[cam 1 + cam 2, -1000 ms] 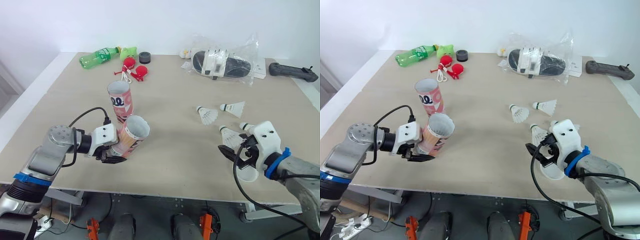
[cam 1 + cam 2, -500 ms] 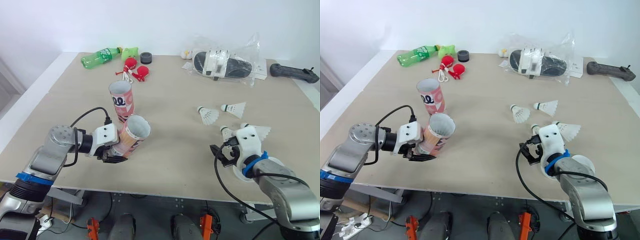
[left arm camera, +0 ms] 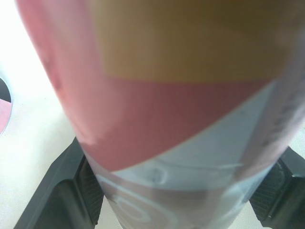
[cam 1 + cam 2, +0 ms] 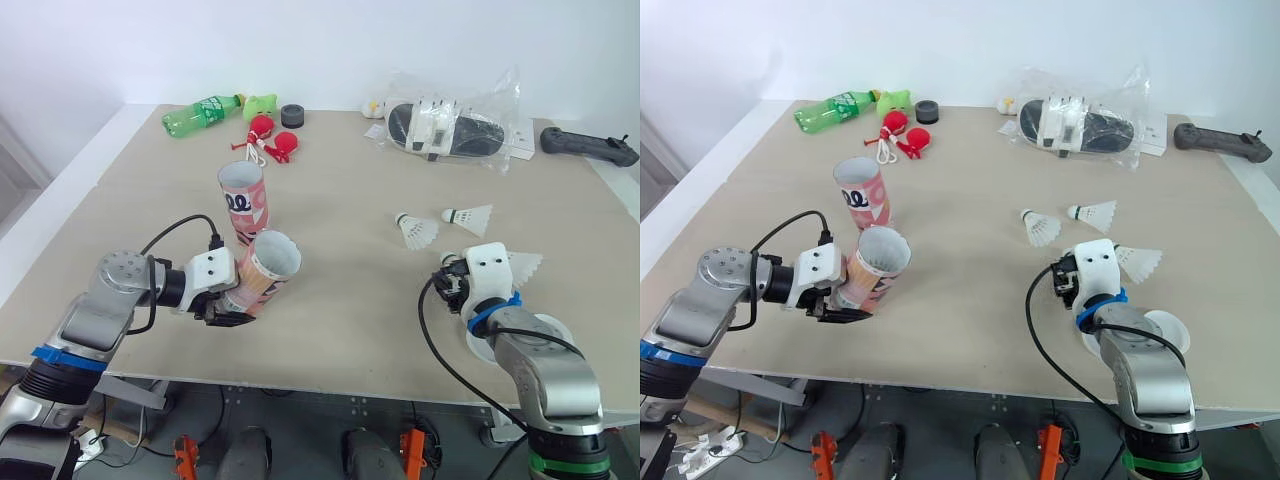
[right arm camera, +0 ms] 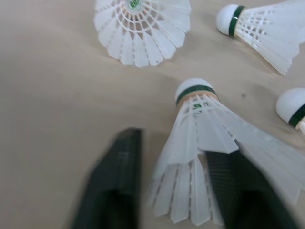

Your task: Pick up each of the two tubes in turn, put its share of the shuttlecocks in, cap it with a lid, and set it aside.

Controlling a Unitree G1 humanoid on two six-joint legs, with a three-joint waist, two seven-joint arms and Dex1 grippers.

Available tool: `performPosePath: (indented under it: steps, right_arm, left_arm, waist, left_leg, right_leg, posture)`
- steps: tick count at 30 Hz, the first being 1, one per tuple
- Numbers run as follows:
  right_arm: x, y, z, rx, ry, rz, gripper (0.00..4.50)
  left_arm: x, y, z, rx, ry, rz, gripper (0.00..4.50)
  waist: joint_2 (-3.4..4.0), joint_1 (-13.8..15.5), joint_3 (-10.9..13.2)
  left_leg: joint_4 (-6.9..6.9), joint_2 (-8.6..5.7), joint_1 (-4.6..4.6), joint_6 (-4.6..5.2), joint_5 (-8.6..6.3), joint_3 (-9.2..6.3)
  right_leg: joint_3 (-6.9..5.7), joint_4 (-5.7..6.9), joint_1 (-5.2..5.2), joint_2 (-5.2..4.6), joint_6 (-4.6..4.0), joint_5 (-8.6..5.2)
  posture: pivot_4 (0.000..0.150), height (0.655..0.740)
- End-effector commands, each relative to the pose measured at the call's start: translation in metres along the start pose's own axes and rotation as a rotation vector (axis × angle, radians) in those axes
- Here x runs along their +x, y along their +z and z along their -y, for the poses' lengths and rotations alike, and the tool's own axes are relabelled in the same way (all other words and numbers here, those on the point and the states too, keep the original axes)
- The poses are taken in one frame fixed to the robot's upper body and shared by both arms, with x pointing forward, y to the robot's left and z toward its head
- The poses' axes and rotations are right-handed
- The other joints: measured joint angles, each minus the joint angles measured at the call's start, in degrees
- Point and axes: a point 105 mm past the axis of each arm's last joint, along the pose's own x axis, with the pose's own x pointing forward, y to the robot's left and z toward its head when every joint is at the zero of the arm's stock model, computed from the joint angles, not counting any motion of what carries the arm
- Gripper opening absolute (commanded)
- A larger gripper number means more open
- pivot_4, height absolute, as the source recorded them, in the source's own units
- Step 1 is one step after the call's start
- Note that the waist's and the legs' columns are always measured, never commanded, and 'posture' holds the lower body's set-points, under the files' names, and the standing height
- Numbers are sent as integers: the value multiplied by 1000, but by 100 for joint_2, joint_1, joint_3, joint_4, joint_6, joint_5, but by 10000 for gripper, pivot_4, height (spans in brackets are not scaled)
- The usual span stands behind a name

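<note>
The left hand (image 4: pixel 225 310) was clamped on the lower end of the tilted tube (image 4: pixel 264 270), a black finger on either side of its pink and white wall, its open mouth raised and facing the middle of the counter (image 4: pixel 340 190). Just behind it the upright tube (image 4: pixel 244 203) stood with its mouth open; whether the two touched could not be told. At the far edge lay a green bottle (image 4: pixel 197 115), a black roll (image 4: pixel 291 115) and, farther right, a plastic bag (image 4: pixel 445 125) holding dark slippers. Right of centre two loose shuttlecocks (image 4: pixel 415 231) lay near each other. Just in front of them the right hand (image 5: pixel 174 152) was low over the counter, its fingers (image 5: pixel 119 181) spread apart with the nearest shuttlecock (image 5: pixel 195 138) lying between them, cork pointing away; one finger was at its skirt, the other apart from it. Another shuttlecock (image 4: pixel 524 265) lay just right of that hand, and a white lid (image 4: pixel 1167 328) showed beside the forearm.
</note>
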Motion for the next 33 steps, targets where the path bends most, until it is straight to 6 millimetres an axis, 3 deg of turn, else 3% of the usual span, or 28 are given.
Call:
performPosePath:
  steps: [1, 10, 13, 18, 22, 26, 33]
  right_arm:
    - [0, 13, 5, -14, -29, 54, 1862]
    - [-7, 29, 0, -33, 21, 124, 395]
    - [-15, 44, -3, -41, 82, 177, 395]
    - [-46, 91, -12, -113, 318, 299, 395]
    - [-83, 137, -47, -262, 608, 474, 395]
    - [-105, 155, -77, -460, 833, 549, 395]
    - [-98, 161, -119, -876, 1092, 550, 395]
  left_arm:
    - [16, -8, 15, -25, -70, -15, 32512]
    - [16, -8, 13, -26, -66, -14, 32512]
    - [16, -8, 12, -25, -65, -15, 32512]
    - [17, -7, 12, -25, -64, -15, 32512]
    - [18, -8, 12, -27, -62, -15, 32512]
    - [20, -7, 12, -28, -64, -14, 32512]
    - [21, -8, 11, -23, -76, -30, 32512]
  waist:
    - [0, 0, 0]
    - [0, 0, 0]
    - [1, 0, 0]
    - [3, 0, 1]
    - [10, -3, 4]
    - [13, 5, 3]
    - [13, 5, 2]
  left_leg:
    - [0, 0, 0, 0, 0, 0]
    - [0, 0, 0, 1, 0, 0]
    - [0, 0, 0, 1, 0, 0]
    - [0, 0, -1, 2, 1, 0]
    - [0, 3, 1, 4, 2, 0]
    - [-1, 4, 0, 8, 5, 1]
    - [1, 6, -1, 12, 10, 28]
  right_leg:
    - [0, 0, 0, 0, 0, 0]
    - [0, 0, 1, 0, 0, 0]
    - [0, 0, 1, 0, 0, 0]
    - [1, 0, 3, 0, 0, 0]
    - [-2, 0, 6, 2, -1, 0]
    - [-6, 0, 8, 0, -1, -1]
    - [-8, -3, 8, -14, -2, -7]
  posture:
    - [1500, 7400]
    - [1500, 7400]
    - [1500, 7400]
    - [1500, 7400]
    - [1500, 7400]
    - [1500, 7400]
    - [1500, 7400]
